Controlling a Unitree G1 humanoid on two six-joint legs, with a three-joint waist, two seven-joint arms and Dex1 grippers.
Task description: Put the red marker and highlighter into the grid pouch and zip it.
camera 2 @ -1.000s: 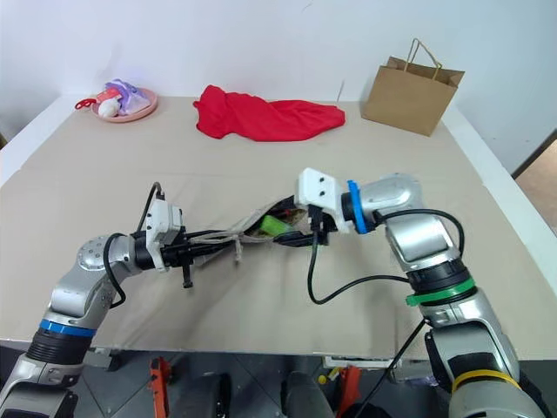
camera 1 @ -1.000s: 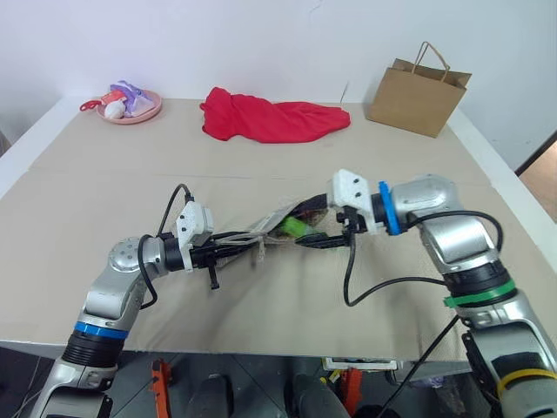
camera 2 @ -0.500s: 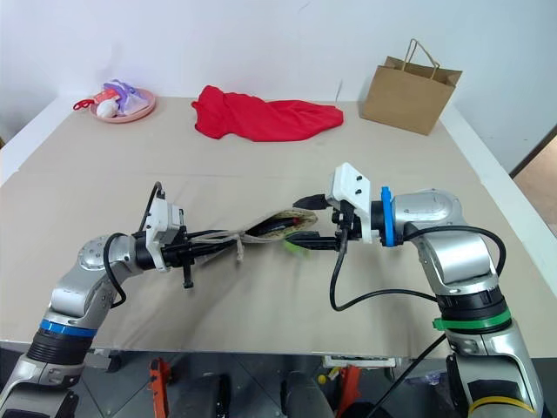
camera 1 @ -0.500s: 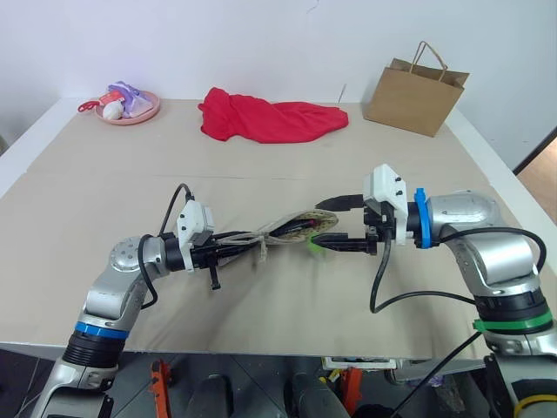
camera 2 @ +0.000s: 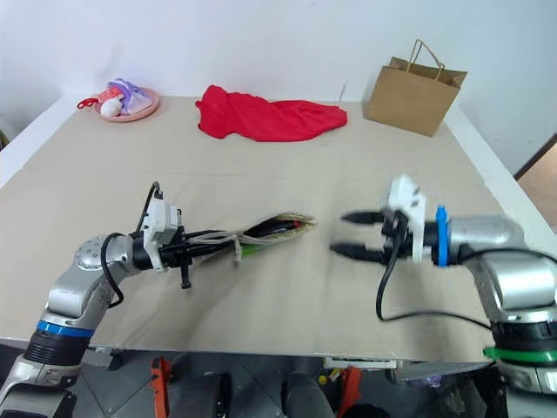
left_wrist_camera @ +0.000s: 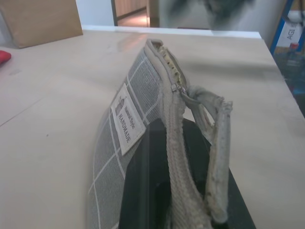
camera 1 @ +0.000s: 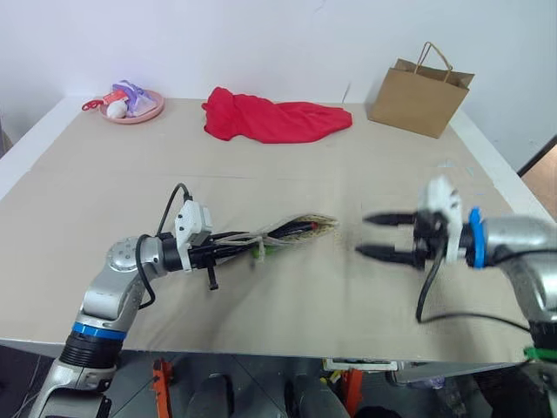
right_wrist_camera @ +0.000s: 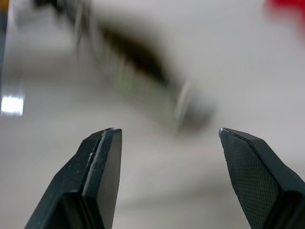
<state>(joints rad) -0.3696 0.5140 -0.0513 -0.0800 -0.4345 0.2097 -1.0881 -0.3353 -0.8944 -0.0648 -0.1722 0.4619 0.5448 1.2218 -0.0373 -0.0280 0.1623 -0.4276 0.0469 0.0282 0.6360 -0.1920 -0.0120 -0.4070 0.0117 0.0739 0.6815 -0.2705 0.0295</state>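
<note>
One grid pouch (camera 1: 291, 232), one left gripper (camera 1: 228, 247) pinching it, one right gripper (camera 1: 370, 235) spread

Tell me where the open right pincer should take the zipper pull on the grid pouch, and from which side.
Grip the looped cord tab of the zipper pull, which stands out from the mouth edge near the left pincer. That pincer is shut on the grid pouch, holding it level with its open end toward the right pincer. Come from the robot's right, above the pouch's edge, probably.
</note>
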